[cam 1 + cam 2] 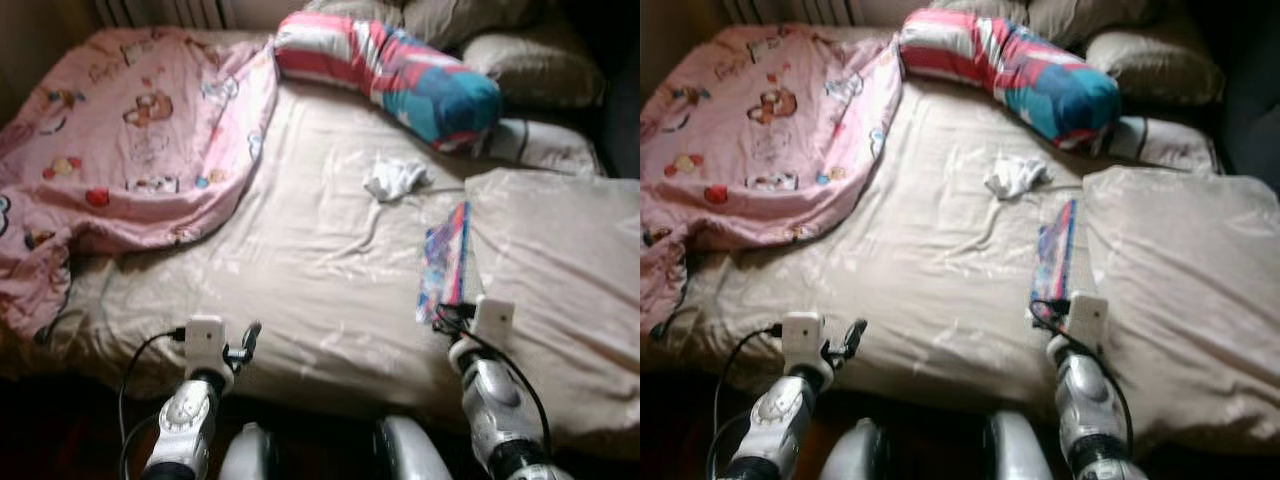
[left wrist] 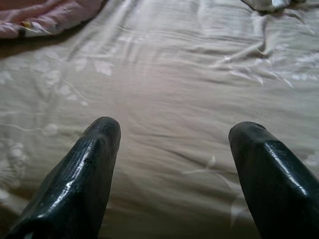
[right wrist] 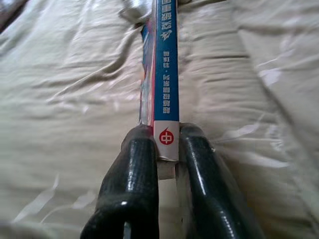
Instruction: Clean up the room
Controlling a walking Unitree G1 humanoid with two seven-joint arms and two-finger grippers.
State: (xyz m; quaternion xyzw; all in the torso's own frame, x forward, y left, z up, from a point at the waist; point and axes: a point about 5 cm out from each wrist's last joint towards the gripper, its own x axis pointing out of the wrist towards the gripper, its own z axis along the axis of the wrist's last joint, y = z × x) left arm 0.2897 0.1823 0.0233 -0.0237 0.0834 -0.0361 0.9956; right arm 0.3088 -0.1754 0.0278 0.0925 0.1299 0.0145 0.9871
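A thin book [image 1: 445, 262] with a blue spine [image 3: 165, 64] is held up over the beige bed sheet [image 1: 310, 250], spine up, clear of a folded beige quilt. My right gripper [image 3: 167, 144] is shut on the near end of the book's spine, at the bed's front right. My left gripper [image 2: 174, 144] hovers open over bare sheet at the front left, its black fingers [image 1: 248, 343] holding nothing. A crumpled white cloth [image 1: 394, 178] lies in the middle of the bed, beyond the book.
A pink cartoon blanket [image 1: 130, 130] is bunched over the bed's left side. A red, white and blue bolster [image 1: 400, 70] and beige pillows [image 1: 535, 65] lie at the head. The folded beige quilt [image 1: 560, 260] covers the right side. Dark floor lies below the bed's front edge.
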